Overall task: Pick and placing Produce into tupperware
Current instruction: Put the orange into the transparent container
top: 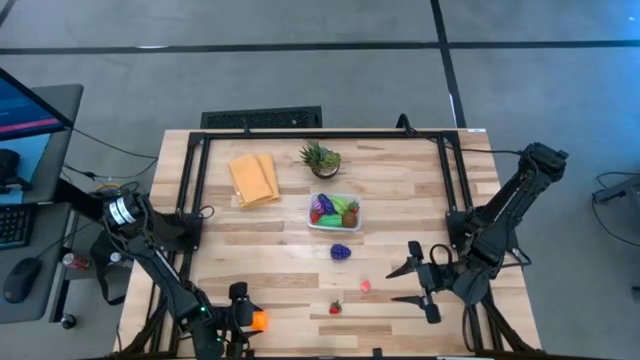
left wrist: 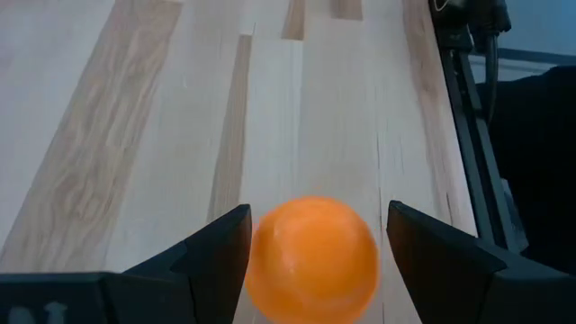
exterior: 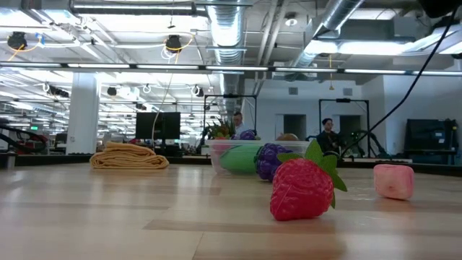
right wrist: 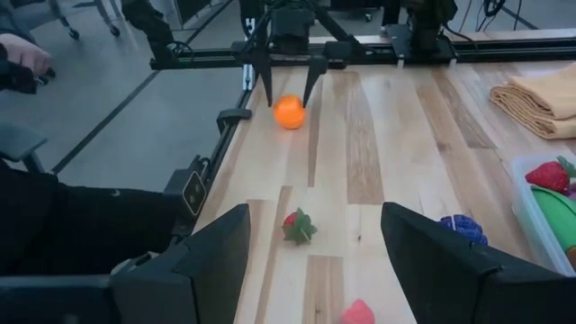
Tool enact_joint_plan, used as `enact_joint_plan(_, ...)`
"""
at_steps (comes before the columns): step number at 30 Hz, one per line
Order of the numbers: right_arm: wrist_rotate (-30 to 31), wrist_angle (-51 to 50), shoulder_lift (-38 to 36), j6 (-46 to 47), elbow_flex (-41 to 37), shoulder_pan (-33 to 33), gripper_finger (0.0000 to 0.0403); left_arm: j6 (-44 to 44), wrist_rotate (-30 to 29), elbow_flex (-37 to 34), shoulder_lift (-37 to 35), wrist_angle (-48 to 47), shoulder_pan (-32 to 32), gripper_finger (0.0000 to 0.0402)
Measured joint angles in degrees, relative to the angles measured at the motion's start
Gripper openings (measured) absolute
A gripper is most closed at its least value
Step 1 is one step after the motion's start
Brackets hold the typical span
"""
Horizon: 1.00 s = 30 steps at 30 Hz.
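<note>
Here, at the left near edge of the wooden counter (top: 400, 215), the left gripper (top: 243, 318) sits low with an orange fruit (top: 259, 320) between its two dark fingers (left wrist: 220, 256). In the left wrist view the fruit fills most of the gap, yet a sliver of space shows on either side, so I cannot tell whether the jaws press it or merely bracket it. The right wrist view shows the same pairing from across the counter, the orange ball (right wrist: 289, 112) resting on the wood directly under those fingers.

Further back, a folded yellow-orange cloth (top: 254, 178) lies flat, and just to its right stands a spiky green potted plant (top: 321, 159). In front of the plant is the clear tupperware (top: 335, 226), already holding several pieces of produce (top: 333, 209), purple, green and red among them. Just in front of the container a purple fruit (top: 341, 251) lies on the bare wood. Nearer the front edge sit a red strawberry (top: 336, 307) with a green leafy top and, to its right, a small pink piece (top: 365, 286); the two are apart.

On the right side, the right gripper (top: 421, 284) hovers above the counter with its fingers spread wide, gripping nothing, pointed towards the strawberry and pink piece.
</note>
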Motion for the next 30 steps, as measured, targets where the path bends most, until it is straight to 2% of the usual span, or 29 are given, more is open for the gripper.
enact_joint_plan(16, 0.00, -0.02, 0.00, -0.32, 0.00, -0.23, 0.0246, -1.82, 1.62, -0.02, 0.00, -0.22, 0.25, 0.0248)
enact_joint_plan(25, -0.02, -0.02, 0.00, -0.63, 0.00, -0.23, 0.0246, -2.65, 5.88, -0.02, 0.00, -0.45, 2.35, 0.0248)
enact_joint_plan(30, -0.02, -0.02, 0.00, -0.63, 0.00, -0.23, 0.0246, -2.97, 6.43, -0.02, 0.00, -2.05, 2.67, 0.0267)
